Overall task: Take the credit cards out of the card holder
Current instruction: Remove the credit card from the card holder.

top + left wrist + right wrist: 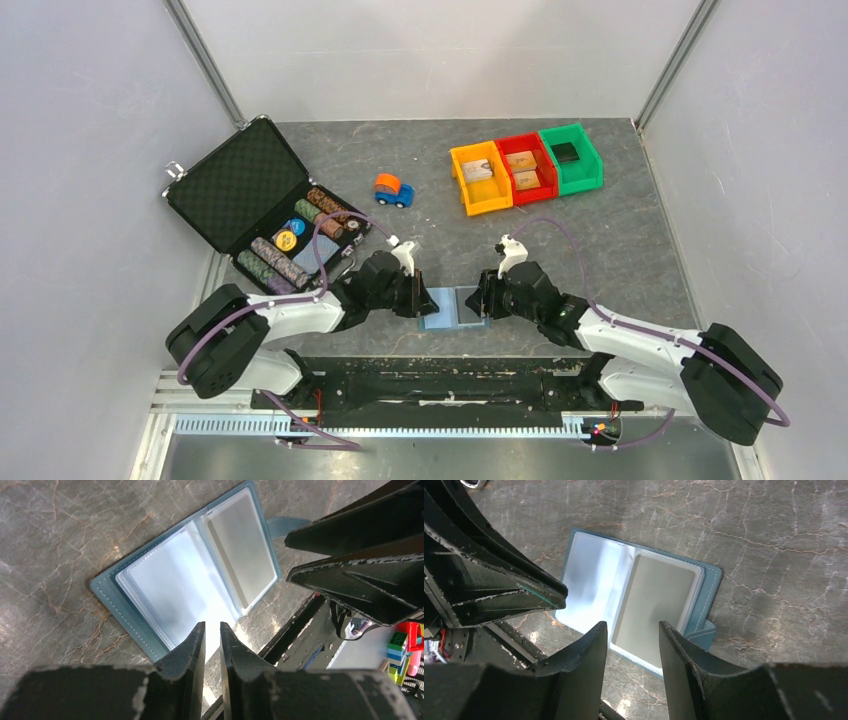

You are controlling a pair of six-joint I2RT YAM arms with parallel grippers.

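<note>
Lying open and flat on the table near its front edge, between the two arms, the card holder looks soft, light and likely to slide or fold if tugged. One tan credit card shows, in the right-hand clear pocket. It is thin, stiff and slick, so it is best pinched at an exposed edge. Glare hides the other pocket. The left gripper is nearly closed over the holder's near edge; whether it nips the sleeve I cannot tell. The right gripper hovers half open and empty.
</note>
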